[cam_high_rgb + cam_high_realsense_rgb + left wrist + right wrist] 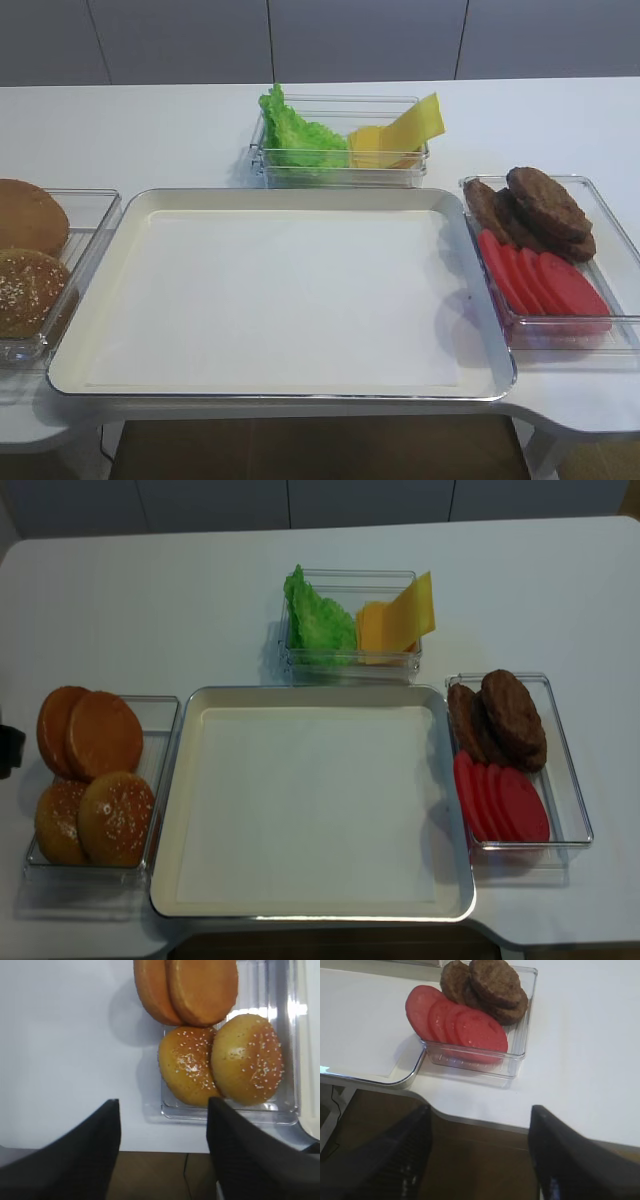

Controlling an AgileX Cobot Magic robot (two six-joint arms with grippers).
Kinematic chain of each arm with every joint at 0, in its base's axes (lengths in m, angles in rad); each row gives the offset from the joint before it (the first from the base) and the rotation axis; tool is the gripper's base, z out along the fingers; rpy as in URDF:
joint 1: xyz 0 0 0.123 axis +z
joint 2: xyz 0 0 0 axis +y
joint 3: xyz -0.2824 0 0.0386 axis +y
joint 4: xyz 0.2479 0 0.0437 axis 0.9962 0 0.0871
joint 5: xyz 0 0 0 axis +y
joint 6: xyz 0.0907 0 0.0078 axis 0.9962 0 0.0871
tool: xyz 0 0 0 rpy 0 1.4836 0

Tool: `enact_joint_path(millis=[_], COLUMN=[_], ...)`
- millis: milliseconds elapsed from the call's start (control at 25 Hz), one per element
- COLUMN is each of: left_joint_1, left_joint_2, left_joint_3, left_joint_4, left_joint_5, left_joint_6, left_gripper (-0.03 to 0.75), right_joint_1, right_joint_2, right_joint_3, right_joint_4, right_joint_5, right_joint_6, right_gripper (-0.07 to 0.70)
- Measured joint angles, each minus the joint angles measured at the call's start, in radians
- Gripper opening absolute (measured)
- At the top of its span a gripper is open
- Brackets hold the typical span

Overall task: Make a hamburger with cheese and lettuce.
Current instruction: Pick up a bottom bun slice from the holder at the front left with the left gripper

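Two smooth golden-brown bun halves (187, 987) (90, 732) for the hamburger lean in a clear container (160, 715) at the left. The green ruffled lettuce (300, 140) (318, 625) and the yellow cheese slices (400, 135) (395, 622) share a clear box at the back middle. My left gripper (164, 1105) hangs open and empty over the table's left side, just left of the bun container. At the front right my right gripper (480, 1110) is also open and empty, short of the patty container. Only the left gripper shows in the high views, at the left edge of one.
A large cream tray (280, 197) (300, 693) lined with white paper fills the middle. Two sesame-topped buns (220, 1062) (100, 820) sit in front of the smooth ones. The right container (610, 215) holds dark patties (535, 205) (490, 987) and red tomato slices (540, 280) (457, 1022).
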Motion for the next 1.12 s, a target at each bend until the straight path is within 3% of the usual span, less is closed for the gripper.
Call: enact_joint_path(millis=[520, 680, 960, 1120], left_joint_1=[0.046, 0.083, 0.236, 0.262], left_joint_2=[0.176, 0.211, 0.331, 0.388], left_joint_3=[-0.149, -0.175, -0.227, -0.258], left_joint_4=[0.025, -0.069, -0.260, -0.315], left_joint_5=[-0.007, -0.007, -0.007, -0.009], left_joint_6=[0.006, 0.077, 0.236, 0.281], left_gripper=[0.407, 0.407, 0.407, 0.408], right_joint_1=[0.000, 0.000, 0.000, 0.000], right_joint_2=[0.000, 0.000, 0.000, 0.000], right_joint_3=[0.000, 0.000, 0.000, 0.000], right_joint_4=[0.000, 0.000, 0.000, 0.000], right_joint_5=[0.000, 0.000, 0.000, 0.000], right_joint_6=[0.000, 0.000, 0.000, 0.000], right_gripper=[0.475, 0.475, 0.475, 0.475])
